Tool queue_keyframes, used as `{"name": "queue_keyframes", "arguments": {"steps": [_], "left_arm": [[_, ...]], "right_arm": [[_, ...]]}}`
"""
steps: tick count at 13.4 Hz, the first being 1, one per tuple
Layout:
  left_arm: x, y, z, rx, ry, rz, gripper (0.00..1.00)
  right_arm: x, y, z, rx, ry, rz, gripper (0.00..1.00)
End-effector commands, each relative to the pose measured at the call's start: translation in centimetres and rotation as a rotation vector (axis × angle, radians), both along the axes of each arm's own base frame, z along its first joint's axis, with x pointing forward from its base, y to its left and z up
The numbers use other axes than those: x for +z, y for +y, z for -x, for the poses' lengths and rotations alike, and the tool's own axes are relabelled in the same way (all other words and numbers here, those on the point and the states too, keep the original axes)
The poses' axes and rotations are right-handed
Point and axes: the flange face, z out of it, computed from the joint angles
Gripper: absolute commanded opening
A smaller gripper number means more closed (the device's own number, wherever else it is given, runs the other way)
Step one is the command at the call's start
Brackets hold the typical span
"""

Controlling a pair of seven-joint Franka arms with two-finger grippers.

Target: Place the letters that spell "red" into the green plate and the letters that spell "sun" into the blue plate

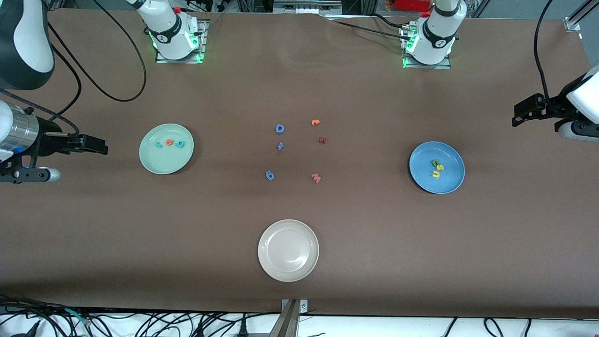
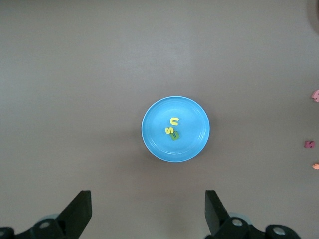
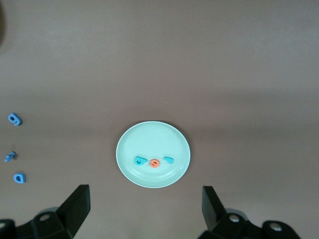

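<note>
Letters r, e, d (image 1: 169,143) sit in green plate (image 1: 154,164); s, u, n (image 1: 437,167) in blue plate (image 1: 451,180). Left gripper (image 2: 148,211) and right gripper (image 3: 146,209) hover, jaws apart, empty, plates at 12 o'clock of each.

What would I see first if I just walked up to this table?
Probably the three round plates: a green plate with three tiny letters toward the right arm's end, a blue plate holding three more toward the left arm's end, and an empty whitish plate nearest the front camera. Six loose foam letters lie scattered on the table between the coloured plates.
</note>
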Motion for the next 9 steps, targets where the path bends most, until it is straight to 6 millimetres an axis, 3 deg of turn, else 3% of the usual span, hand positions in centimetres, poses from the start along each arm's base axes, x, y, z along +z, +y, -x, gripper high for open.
{"name": "queue_keyframes", "arguments": {"steps": [1, 9], "left_arm": [[0.34, 0.27, 0.38, -0.019, 0.003, 0.023, 1.0], [-0.25, 0.11, 0.06, -0.02, 0.011, 0.023, 1.0]], "right_arm": [[0.43, -0.31, 0.68, 0.009, -0.015, 0.014, 0.99], [0.66, -0.07, 0.66, 0.015, -0.017, 0.023, 0.99]]}}
